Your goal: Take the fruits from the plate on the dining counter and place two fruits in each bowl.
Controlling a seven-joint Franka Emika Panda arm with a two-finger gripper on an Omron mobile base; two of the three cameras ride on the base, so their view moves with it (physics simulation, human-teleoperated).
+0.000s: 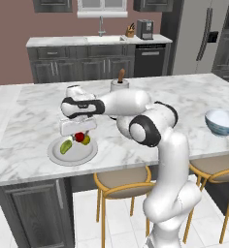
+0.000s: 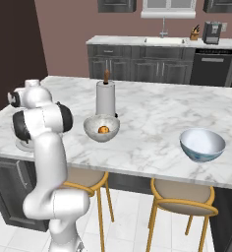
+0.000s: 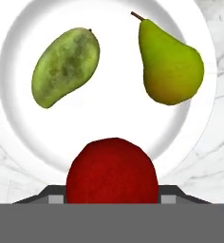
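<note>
Between our fingers [image 3: 112,199] we grip the round red fruit [image 3: 112,173] just above the plate [image 3: 19,47], where the green fruit [image 3: 65,66] and the yellow-green pear [image 3: 171,66] lie apart, while 1 orange fruit [image 2: 103,130] sits in the speckled bowl [image 2: 101,134] on the marble surface [image 1: 34,104].

Ahead of me a paper towel roll [image 2: 105,98] stands upright on the marble. Two round stools [image 2: 183,201] with tan seats and yellow legs sit tucked under the near edge. Along the far wall I see a sink faucet [image 1: 101,25], a coffee machine [image 1: 145,29], a knife block [image 1: 130,31], a dishwasher [image 1: 150,60] and a steel fridge [image 1: 201,36].
</note>
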